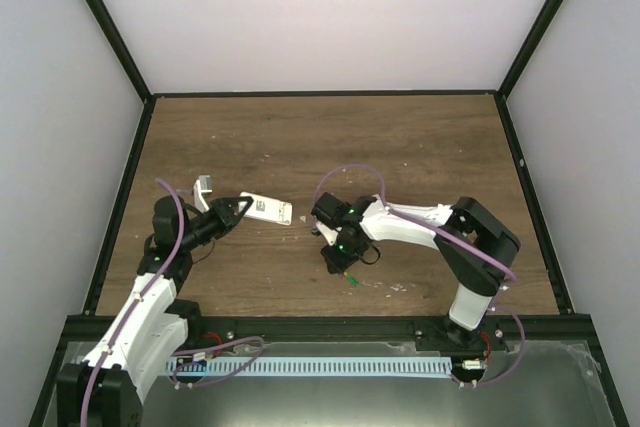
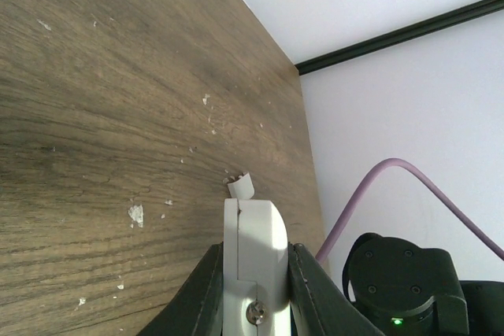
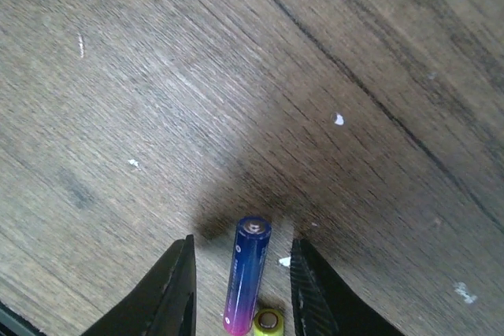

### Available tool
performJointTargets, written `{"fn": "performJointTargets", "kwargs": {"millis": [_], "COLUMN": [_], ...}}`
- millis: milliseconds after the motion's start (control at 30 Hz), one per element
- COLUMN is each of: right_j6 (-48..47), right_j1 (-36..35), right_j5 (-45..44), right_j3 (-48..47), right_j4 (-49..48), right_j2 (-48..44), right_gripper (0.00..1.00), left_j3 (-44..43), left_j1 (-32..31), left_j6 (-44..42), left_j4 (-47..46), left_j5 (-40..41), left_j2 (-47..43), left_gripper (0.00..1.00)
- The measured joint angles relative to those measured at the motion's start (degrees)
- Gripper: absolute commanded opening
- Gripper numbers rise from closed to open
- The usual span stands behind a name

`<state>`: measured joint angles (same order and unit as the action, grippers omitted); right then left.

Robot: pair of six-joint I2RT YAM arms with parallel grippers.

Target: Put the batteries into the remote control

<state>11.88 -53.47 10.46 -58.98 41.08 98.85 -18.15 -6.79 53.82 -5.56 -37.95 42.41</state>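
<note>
My left gripper (image 1: pixel 238 209) is shut on the remote control (image 1: pixel 270 210), a white flat bar held off the table and pointing right. In the left wrist view the remote (image 2: pixel 256 249) sits edge-on between both fingers, with a small white tab at its far end. My right gripper (image 1: pixel 336 259) points down at the table with its jaws open. In the right wrist view the purple-blue battery (image 3: pixel 247 273) lies between the open fingers (image 3: pixel 177 289), touching neither. The green battery (image 3: pixel 269 323) lies just beside it and also shows in the top view (image 1: pixel 352 279).
A small white fleck lies on the wooden table (image 1: pixel 400 147) just right of the remote control. Black frame rails run along the table's edges, with white walls behind. Small white flecks dot the wood.
</note>
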Motion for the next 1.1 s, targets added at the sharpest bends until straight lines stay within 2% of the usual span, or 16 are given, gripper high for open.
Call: {"fn": "performJointTargets", "kwargs": {"millis": [833, 1100], "right_j6": [0.1, 1.6], "right_j1": [-0.3, -0.3], "right_j5": [-0.2, -0.5], "right_j3": [-0.2, -1.5], "right_j4": [0.7, 1.2], "right_j2": [0.9, 0.9], "right_gripper": [0.01, 0.01], "left_j3": [-0.6, -0.6], "left_j1": [0.0, 0.0], "left_j6": [0.8, 2.5], "left_j4": [-2.2, -3.7], "left_j5": [0.0, 0.0], "left_j2": [2.6, 3.0], "left_gripper": [0.0, 0.0]}}
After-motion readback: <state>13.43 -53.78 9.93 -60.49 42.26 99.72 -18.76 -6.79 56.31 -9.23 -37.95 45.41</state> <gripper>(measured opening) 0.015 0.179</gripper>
